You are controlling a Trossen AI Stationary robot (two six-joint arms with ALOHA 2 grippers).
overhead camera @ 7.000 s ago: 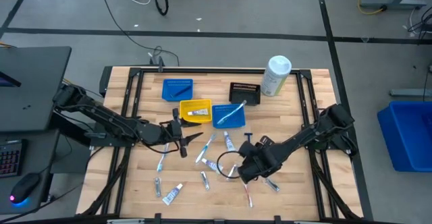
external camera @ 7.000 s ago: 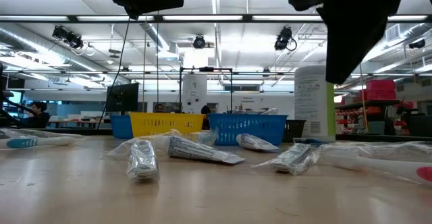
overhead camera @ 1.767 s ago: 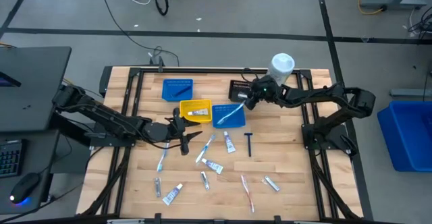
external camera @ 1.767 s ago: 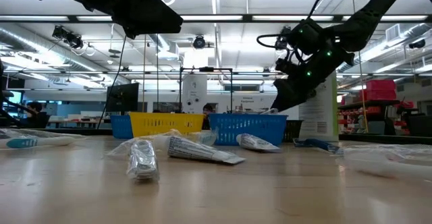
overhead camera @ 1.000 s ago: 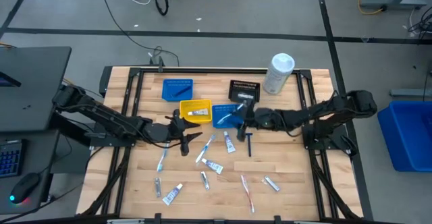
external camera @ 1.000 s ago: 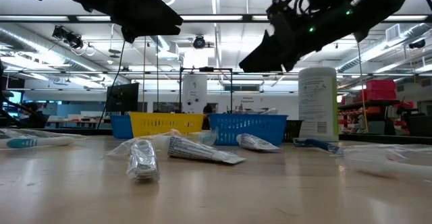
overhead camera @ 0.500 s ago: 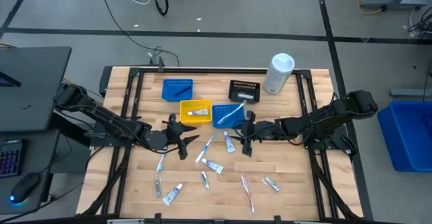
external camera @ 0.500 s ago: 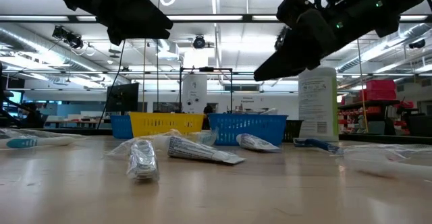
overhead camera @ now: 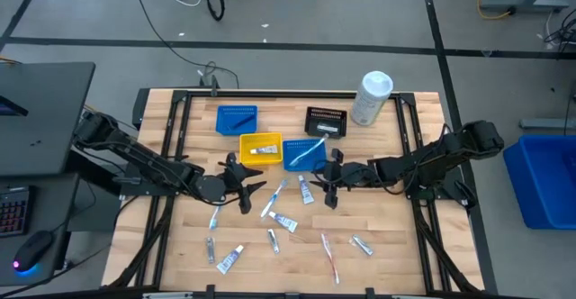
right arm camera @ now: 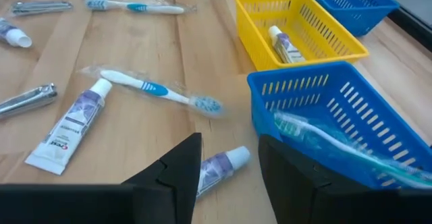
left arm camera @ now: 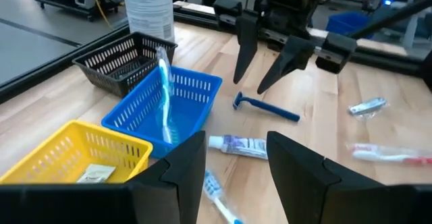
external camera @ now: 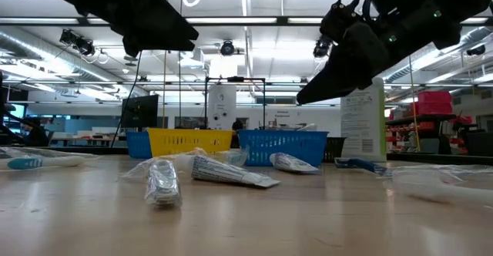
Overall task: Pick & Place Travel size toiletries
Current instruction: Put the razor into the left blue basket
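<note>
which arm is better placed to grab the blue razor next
Right. The right gripper hangs partly open directly over the blue razor, while the left gripper sits farther off, past the tube.

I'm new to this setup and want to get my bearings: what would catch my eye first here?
The row of small bins mid-table stands out: a yellow bin holding a mini tube and a blue bin holding a toothbrush. Both arms meet just in front of them, the right gripper with partly open jaws above a blue razor, the left gripper open beside it. Loose tubes and toothbrushes lie scattered over the near half of the wooden table.
</note>
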